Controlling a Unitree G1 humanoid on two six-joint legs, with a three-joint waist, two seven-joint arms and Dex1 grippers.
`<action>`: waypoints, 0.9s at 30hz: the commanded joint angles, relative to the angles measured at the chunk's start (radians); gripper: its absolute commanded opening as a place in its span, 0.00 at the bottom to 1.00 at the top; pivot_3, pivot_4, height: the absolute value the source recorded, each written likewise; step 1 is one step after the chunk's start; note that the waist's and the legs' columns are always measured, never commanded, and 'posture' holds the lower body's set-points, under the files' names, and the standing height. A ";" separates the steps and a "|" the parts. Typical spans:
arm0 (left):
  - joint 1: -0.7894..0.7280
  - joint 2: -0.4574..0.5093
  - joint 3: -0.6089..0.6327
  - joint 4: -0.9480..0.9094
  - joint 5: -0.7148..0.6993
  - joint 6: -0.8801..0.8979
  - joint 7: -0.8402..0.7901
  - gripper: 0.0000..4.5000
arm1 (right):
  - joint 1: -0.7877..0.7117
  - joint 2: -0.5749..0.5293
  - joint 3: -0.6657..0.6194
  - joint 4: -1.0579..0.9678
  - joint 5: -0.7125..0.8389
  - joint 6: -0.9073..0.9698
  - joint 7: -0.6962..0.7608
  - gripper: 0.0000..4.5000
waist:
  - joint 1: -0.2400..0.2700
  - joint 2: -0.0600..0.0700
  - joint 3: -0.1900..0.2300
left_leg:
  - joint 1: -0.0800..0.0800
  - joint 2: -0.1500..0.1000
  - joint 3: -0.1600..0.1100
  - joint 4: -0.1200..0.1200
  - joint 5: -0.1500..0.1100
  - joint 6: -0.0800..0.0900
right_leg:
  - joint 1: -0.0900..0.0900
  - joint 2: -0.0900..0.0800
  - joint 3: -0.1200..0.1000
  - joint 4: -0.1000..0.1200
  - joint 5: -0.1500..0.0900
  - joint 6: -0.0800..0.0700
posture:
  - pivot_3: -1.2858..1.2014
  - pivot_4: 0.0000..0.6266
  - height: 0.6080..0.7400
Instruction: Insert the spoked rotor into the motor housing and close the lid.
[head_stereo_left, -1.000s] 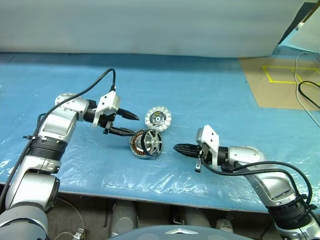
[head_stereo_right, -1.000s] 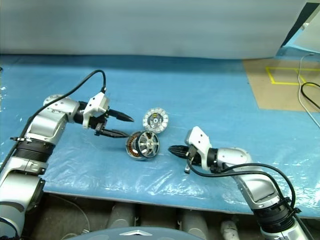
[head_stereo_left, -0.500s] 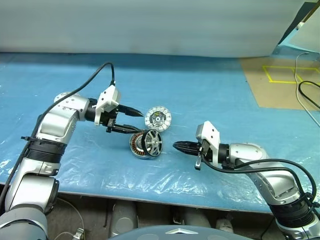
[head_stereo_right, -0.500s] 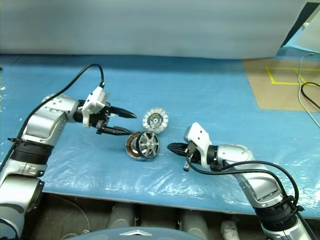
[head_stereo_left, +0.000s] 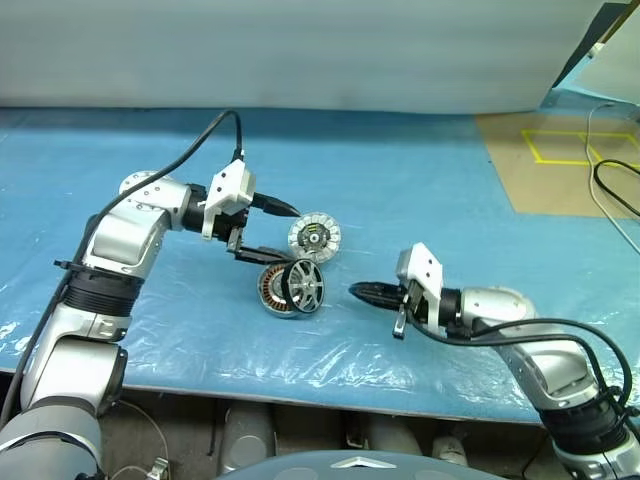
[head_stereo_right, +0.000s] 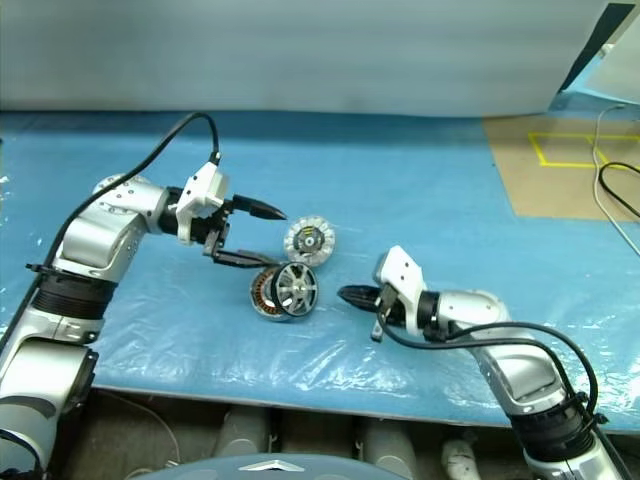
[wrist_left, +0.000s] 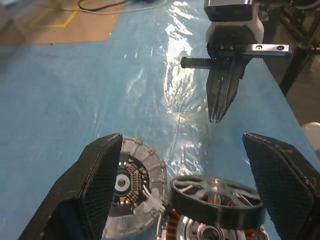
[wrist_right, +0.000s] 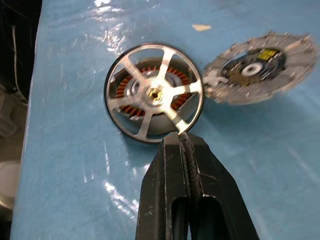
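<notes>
The spoked rotor (head_stereo_left: 290, 287) rests tilted on the motor housing: copper windings behind a dark-rimmed spoked wheel, which also shows in the right wrist view (wrist_right: 154, 95). Just behind it is a second disc (head_stereo_left: 315, 237), tilted, with white rim segments and a dark centre. My left gripper (head_stereo_left: 275, 233) hovers open to the left of the second disc and above the rotor's left side, holding nothing; from its wrist, both discs lie below its fingers (wrist_left: 95, 185). My right gripper (head_stereo_left: 356, 291) is shut and empty, pointing at the rotor from the right with a small gap between them.
A blue plastic sheet (head_stereo_left: 430, 190) covers the table, whose front edge runs below both arms. At the back right lie a brown board with yellow tape (head_stereo_left: 560, 150) and a black cable (head_stereo_left: 615, 185). A pale wall closes the far side.
My left gripper has moved right and upward toward the second disc, and its jaws have opened wider. The right gripper and both discs have stayed where they were.
</notes>
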 joint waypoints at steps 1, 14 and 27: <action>0.071 0.011 0.068 -0.059 -0.017 0.016 0.088 0.91 | -0.014 -0.020 -0.023 -0.012 0.030 0.010 0.025 0.00 | 0.001 0.000 0.000 | 0.000 0.000 0.000 0.000 0.000 0.000 | 0.000 0.000 0.000 0.000 0.000 0.000 | 0.52 0.24 1.00; 0.500 0.047 0.236 -0.404 -0.167 0.155 0.278 0.92 | -0.074 -0.015 0.047 0.162 -0.007 -0.117 0.179 0.50 | 0.004 0.000 0.000 | -0.001 0.000 0.001 0.001 0.000 0.001 | 0.000 0.000 -0.001 -0.001 -0.001 0.001 | 0.52 0.24 1.00; 0.542 0.069 0.257 -0.398 -0.181 0.129 0.317 0.92 | -0.178 0.073 0.130 0.336 -0.093 -0.287 0.259 0.99 | -0.001 0.000 0.000 | -0.002 0.000 0.001 0.001 0.000 0.001 | -0.001 0.000 -0.001 0.000 -0.001 0.001 | 0.52 0.24 1.00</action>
